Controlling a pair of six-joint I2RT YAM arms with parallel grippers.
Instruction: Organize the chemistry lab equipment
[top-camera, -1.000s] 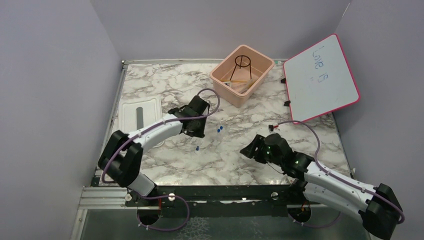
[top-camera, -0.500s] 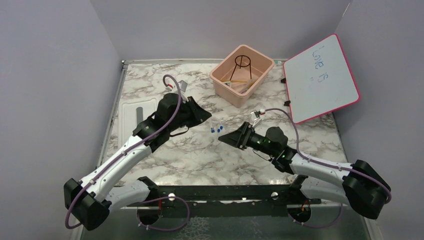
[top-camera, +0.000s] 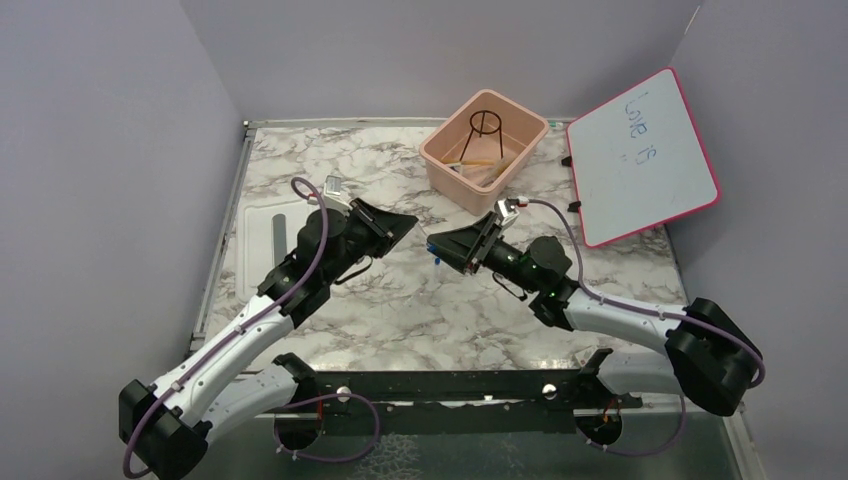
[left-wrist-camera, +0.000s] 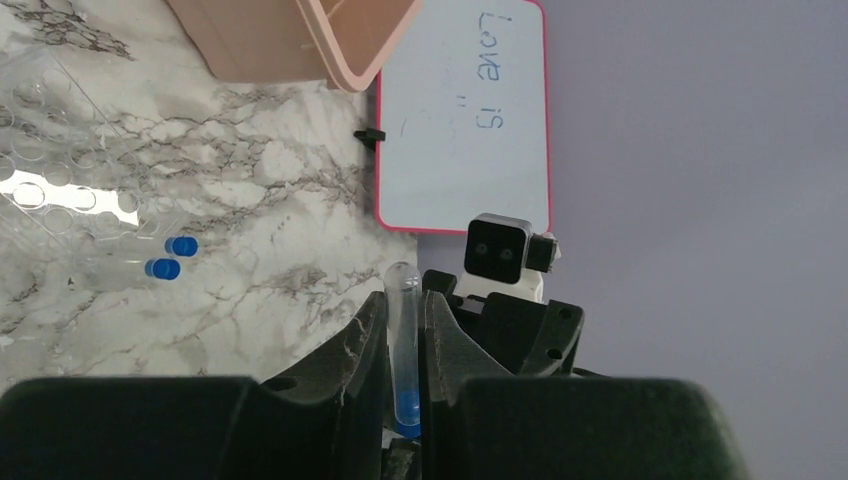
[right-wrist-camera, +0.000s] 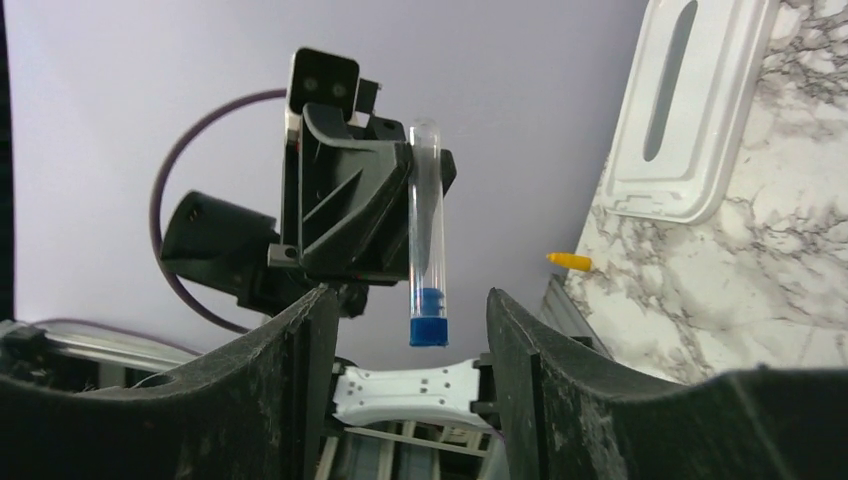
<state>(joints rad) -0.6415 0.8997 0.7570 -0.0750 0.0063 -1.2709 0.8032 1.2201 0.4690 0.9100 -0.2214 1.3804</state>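
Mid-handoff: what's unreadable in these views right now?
- Top view: the tube held by the left gripper is too small to see between its fingers.
- Top view: loose items in the bin under the tripod are too small to identify.
- Left wrist view: the top edge cuts off the bin.
- Right wrist view: the bin and two table tubes fall outside the frame.

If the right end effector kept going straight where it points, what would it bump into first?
Probably the test tube gripped by the left end effector, dead ahead of the open right end effector; depth is unclear.
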